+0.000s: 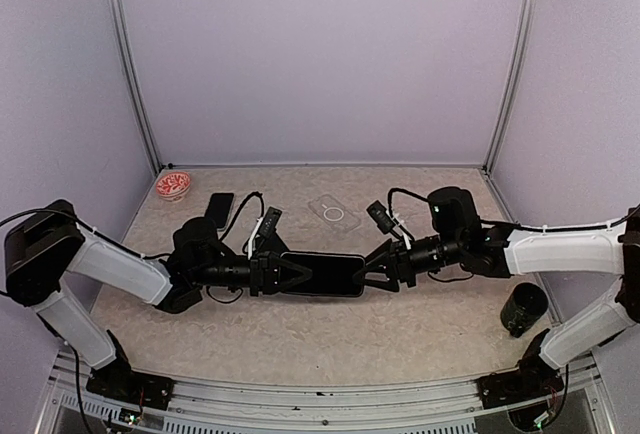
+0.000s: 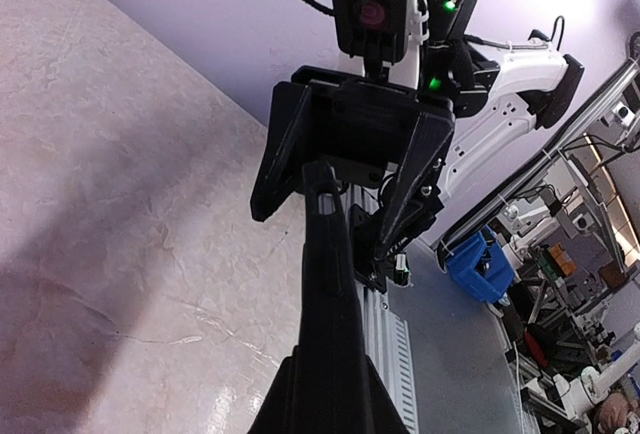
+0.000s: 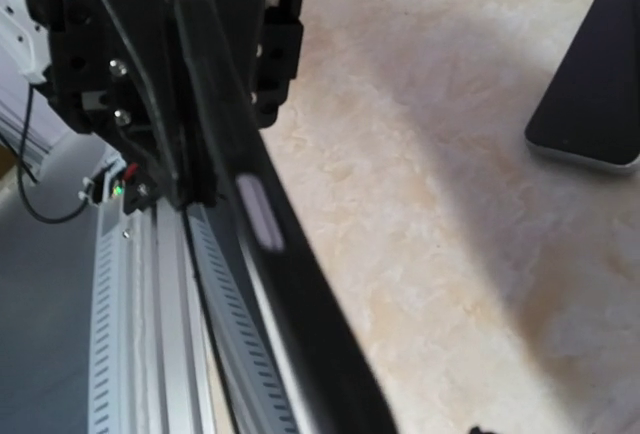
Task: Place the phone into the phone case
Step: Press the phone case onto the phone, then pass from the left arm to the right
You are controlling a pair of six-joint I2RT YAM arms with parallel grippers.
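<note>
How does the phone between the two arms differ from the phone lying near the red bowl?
The held phone is up off the table, gripped at one end by the left hand; the spare phone lies flat on the table with no hand on it. The held phone runs left to right; the spare phone runs near to far, slightly tilted. Both are dark, flat slabs.

Pale lilac walls (image 1: 320,54) enclosing cell on three sides, taking even light. Aluminium posts (image 1: 131,64) standing in rear corners. Beige mottled tabletop (image 1: 330,344) carrying soft shadows. Slotted metal rail (image 1: 330,401) running along near edge. Beyond enclosure, cluttered workshop (image 2: 575,284) showing, blue bin (image 2: 480,264) sitting among equipment in bright light.
</note>
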